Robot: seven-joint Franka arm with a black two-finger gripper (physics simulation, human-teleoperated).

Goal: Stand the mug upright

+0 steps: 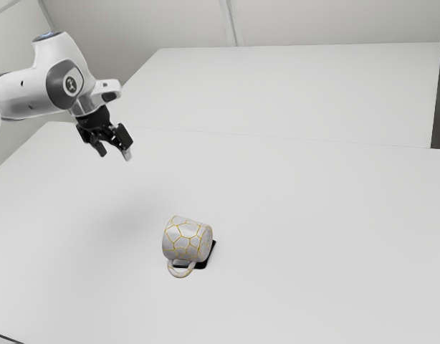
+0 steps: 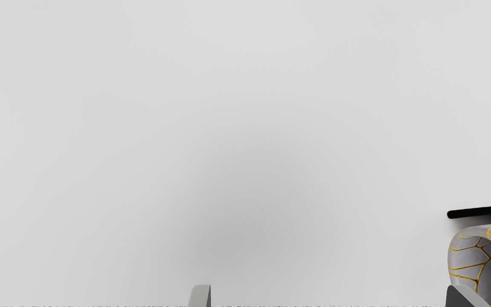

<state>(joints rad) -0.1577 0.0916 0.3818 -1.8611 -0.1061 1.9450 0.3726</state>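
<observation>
While the table [image 1: 313, 215] is plain, smooth and matte white, the mug [image 1: 185, 238] is rounded, glazed-looking, pale grey with an irregular net of gold lines. It lies on its side, handle [image 1: 181, 274] a curved loop, partly over a thin, flat black piece [image 1: 208, 259] with rounded corners, material unclear. Gripper [image 1: 114, 153]: wide open, fingers [image 2: 201, 296] well apart, grey at the tips, holding nothing, touching nothing. It hangs above the table, away from the mug, toward the exterior view's upper left. Wrist view: mug partly behind one fingertip, soft shadow on the tabletop.
</observation>
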